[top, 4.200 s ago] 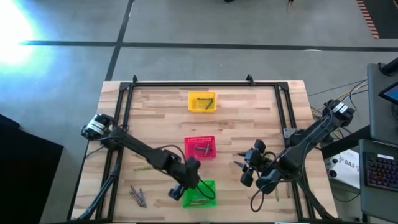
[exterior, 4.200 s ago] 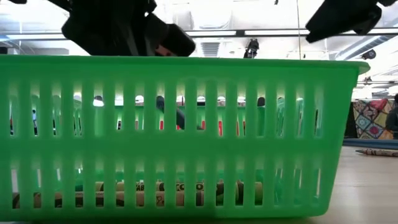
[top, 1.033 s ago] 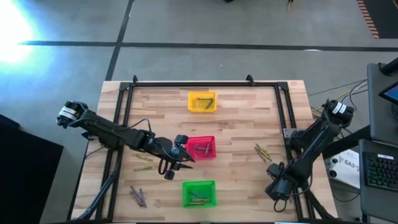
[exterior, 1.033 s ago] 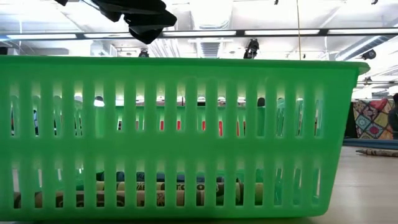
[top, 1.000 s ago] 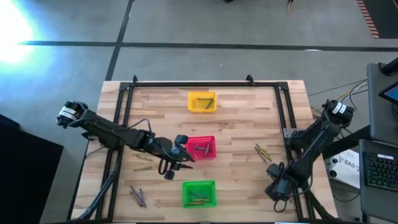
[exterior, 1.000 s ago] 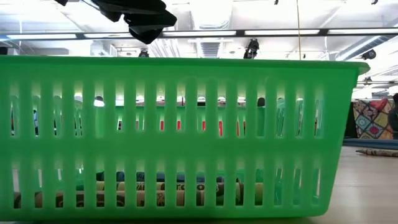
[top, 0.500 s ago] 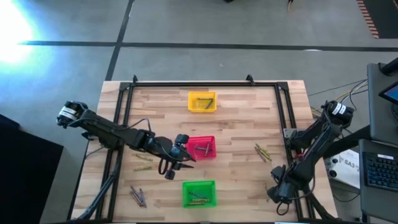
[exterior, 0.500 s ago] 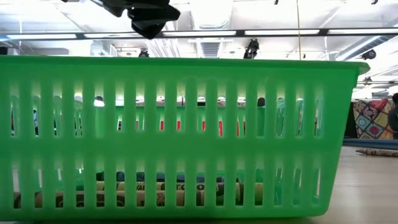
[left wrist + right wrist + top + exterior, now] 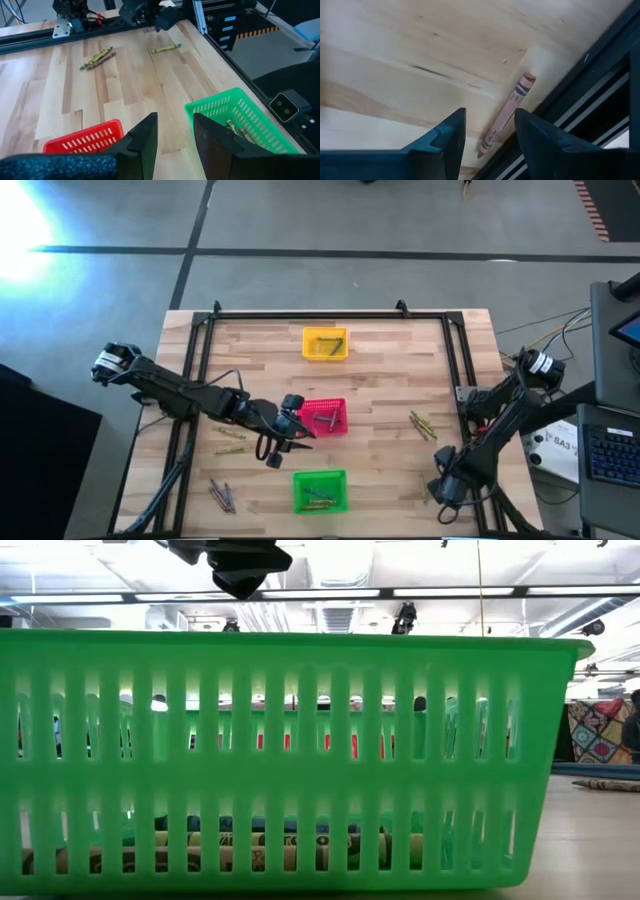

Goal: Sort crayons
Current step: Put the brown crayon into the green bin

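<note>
1. High view: left gripper (image 9: 283, 442) hovers at centre frame, between the red basket (image 9: 323, 417) and the green basket (image 9: 320, 491), fingers open and empty.
2. Right gripper (image 9: 437, 492) sits lower right at the counter (image 9: 390, 380) edge, fingers apart over a reddish crayon (image 9: 506, 114) (not touching).
3. Loose crayons (image 9: 421, 424) lie centre right.

Green basket (image 9: 319, 491), red basket (image 9: 323, 416), yellow basket (image 9: 325, 343); seemingly reddish-brown crayon (image 9: 506, 113)
</note>
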`<state>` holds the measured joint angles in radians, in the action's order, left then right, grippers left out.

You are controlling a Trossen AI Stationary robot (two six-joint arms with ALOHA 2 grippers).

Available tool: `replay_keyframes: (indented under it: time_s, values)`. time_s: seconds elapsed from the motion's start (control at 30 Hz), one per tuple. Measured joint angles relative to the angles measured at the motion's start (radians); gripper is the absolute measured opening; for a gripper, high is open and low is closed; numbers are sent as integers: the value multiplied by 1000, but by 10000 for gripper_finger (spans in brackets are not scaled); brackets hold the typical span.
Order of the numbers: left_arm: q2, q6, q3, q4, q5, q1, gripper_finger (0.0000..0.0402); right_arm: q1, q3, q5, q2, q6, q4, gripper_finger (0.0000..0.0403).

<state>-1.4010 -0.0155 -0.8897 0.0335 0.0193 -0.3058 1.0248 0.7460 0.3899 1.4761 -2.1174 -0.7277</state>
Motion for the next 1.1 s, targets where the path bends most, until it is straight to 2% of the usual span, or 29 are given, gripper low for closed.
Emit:
replay_keyframes:
  time_s: [0.3, 0.57, 0.7, 0.77, 0.83, 1.1]
  values:
    - [0, 29, 0, -7, 0, 0, 109, -7, -1, 44, 57, 71, 6, 163]
    - [0, 36, 0, -23, 0, 0, 109, -32, 4, -19, 23, 207, 21, 164]
    - [0, 36, 0, -26, 0, 0, 109, -44, 25, -116, 7, 295, 26, 164]
    - [0, 36, 0, -28, 0, 0, 109, -48, 41, -179, -5, 310, 22, 164]
    - [0, 36, 0, -28, 1, 0, 109, -48, 61, -197, -18, 319, 30, 164]
    - [0, 36, 0, -30, 10, 0, 109, -50, 138, -203, -29, 273, -150, 164]
